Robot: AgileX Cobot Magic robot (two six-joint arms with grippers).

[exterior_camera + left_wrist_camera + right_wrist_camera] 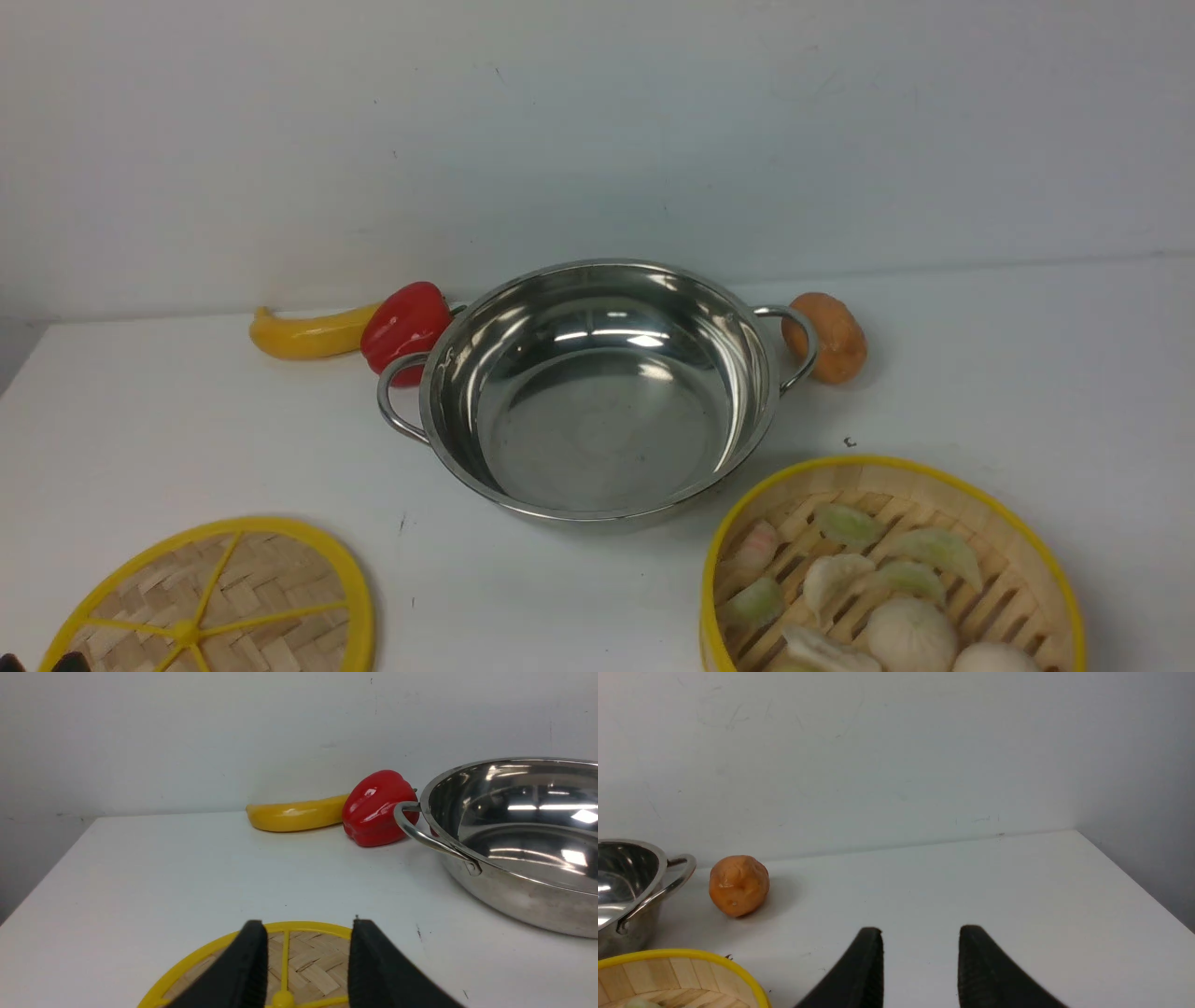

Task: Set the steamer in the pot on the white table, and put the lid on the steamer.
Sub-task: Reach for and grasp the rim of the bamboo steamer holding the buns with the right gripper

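Observation:
The shiny steel pot stands empty in the middle of the white table, also in the left wrist view. The bamboo steamer with dumplings and buns sits at the front right; its rim shows in the right wrist view. The flat woven lid lies at the front left. My left gripper is open and empty, hovering over the lid. My right gripper is open and empty above bare table, to the right of the steamer.
A yellow banana and a red pepper lie behind the pot's left handle. An orange round fruit lies by the right handle. A white wall stands behind. The table's right edge is near.

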